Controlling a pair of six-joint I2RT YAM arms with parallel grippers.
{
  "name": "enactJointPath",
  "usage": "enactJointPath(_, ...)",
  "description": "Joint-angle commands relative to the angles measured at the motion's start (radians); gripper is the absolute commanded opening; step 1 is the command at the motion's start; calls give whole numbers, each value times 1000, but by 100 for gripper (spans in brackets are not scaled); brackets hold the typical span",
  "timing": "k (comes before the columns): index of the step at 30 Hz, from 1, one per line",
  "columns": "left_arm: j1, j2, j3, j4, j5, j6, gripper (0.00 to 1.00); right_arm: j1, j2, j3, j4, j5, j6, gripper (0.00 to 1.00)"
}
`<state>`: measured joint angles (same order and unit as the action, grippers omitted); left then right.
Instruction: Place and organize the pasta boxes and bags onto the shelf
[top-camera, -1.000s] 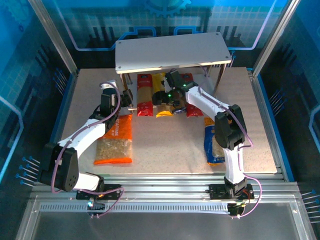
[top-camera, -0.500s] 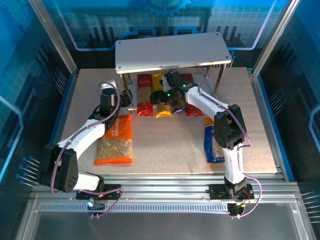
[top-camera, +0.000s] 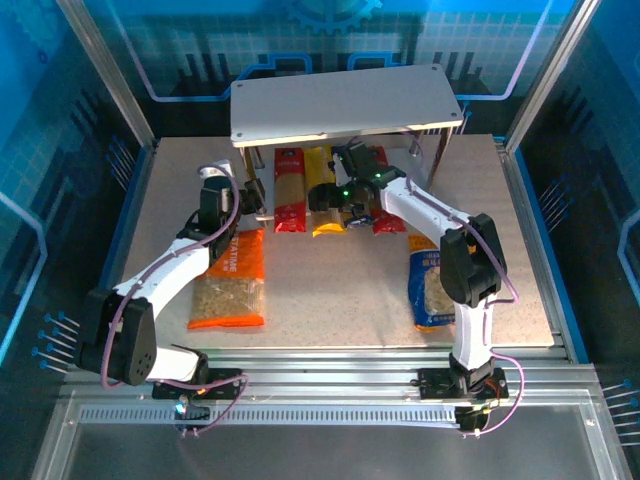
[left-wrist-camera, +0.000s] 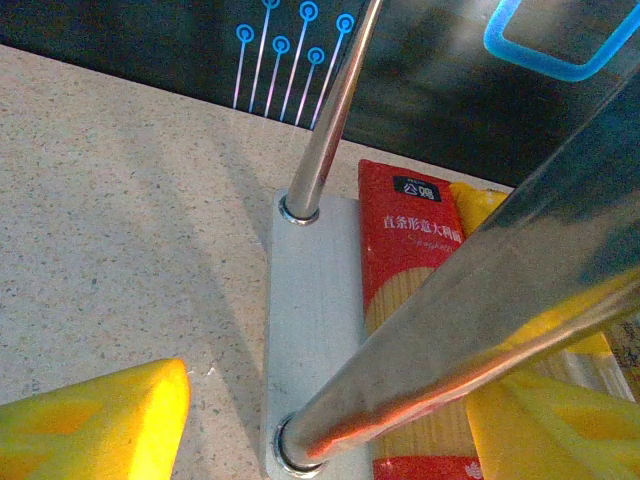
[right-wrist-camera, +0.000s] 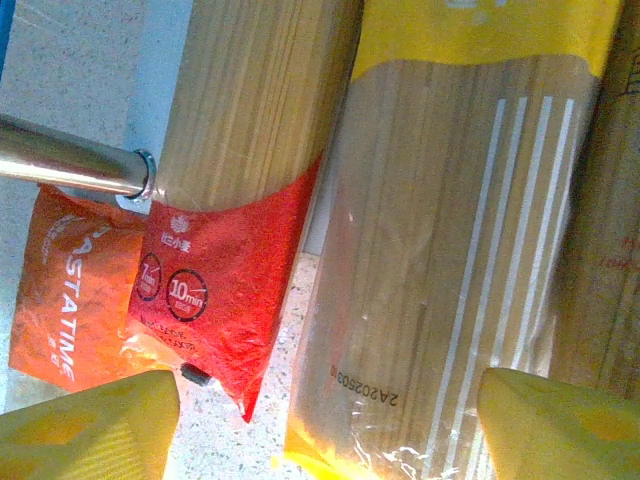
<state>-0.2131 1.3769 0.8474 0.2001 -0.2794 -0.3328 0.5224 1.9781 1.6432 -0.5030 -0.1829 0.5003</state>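
On the lower board of the white-grey, metal-legged two-tier shelf (top-camera: 340, 100) lie a long red spaghetti pack (top-camera: 289, 200) and a long yellow spaghetti pack (top-camera: 325, 200), side by side; the right gripper (right-wrist-camera: 325, 420) hangs spread above both; the left gripper (left-wrist-camera: 320, 430), spread, faces the shelf's left end; a soft orange bag (top-camera: 230, 280) lies before the shelf.

The left arm (top-camera: 165, 272) and right arm (top-camera: 425, 208) are built of white links joined by black housings. Thin purplish cables (top-camera: 120, 305) are looped along both. A green light (top-camera: 345, 186) is lit on the right arm. The left gripper (left-wrist-camera: 325, 400) and right gripper (right-wrist-camera: 330, 385) are fitted with yellow fingers (left-wrist-camera: 100, 420). Both bases (top-camera: 205, 383) are black.
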Motion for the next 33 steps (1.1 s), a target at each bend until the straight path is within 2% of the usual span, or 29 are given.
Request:
enactJointPath(1, 26, -22, -19, -11, -24, 19, 74, -6, -21, -18, -4, 38, -25, 79)
enactJointPath(23, 34, -33, -30, -13, -25, 21, 74, 27, 98, 98, -32, 1, -17, 80)
enactJointPath(29, 38, -48, -39, -18, -26, 27, 74, 18, 67, 81, -33, 25, -23, 80)
enactJointPath(33, 40, -89, -55, -49, -47, 51, 76, 6, -44, -2, -32, 114, -49, 80)
